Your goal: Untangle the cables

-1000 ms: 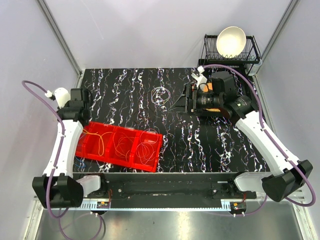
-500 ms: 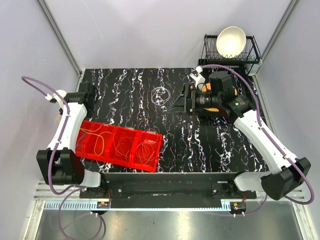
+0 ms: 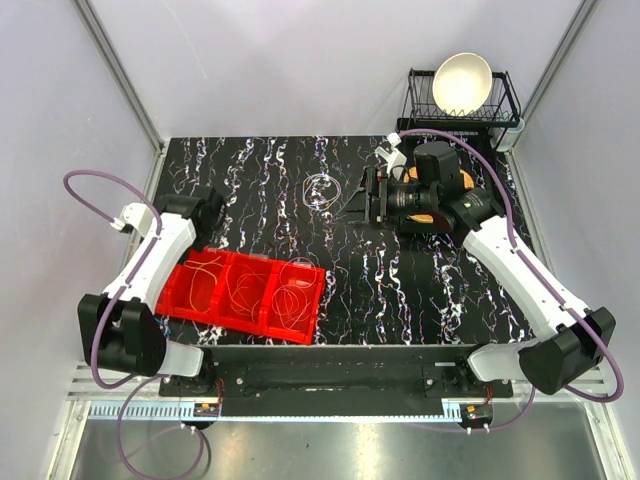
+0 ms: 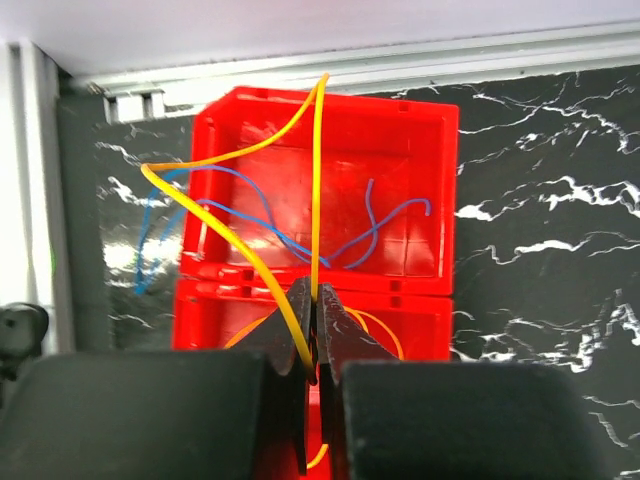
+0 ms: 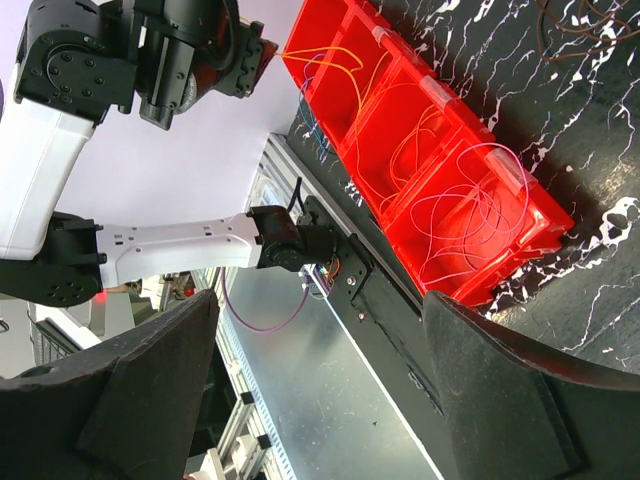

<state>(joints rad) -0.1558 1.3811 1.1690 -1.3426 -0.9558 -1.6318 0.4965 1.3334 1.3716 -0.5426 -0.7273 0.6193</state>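
A red four-compartment tray (image 3: pixel 310 285) lies at the front left of the table. Thin yellow, orange and pale cables (image 3: pixel 285 303) lie in its compartments. My left gripper (image 3: pixel 203 226) hangs over the tray's left end, shut on a yellow cable (image 4: pixel 243 254) that loops up from the tray (image 4: pixel 420 125); the closed fingertips (image 4: pixel 300 312) pinch it. Thin blue wire (image 4: pixel 385 225) lies in the end compartment. A pale cable tangle (image 3: pixel 322 189) lies on the table at mid-back. My right gripper (image 3: pixel 371 195) is open and empty just right of that tangle, and its wrist view shows the tray (image 5: pixel 520 240).
A black dish rack (image 3: pixel 505 105) with a white bowl (image 3: pixel 461 82) stands at the back right corner. Metal rails edge the table on the left (image 3: pixel 152 175). The left arm (image 5: pixel 120 60) shows in the right wrist view beyond the tray.
My left arm has swung in from the table's left edge to above the tray's left end. My right gripper has barely moved.
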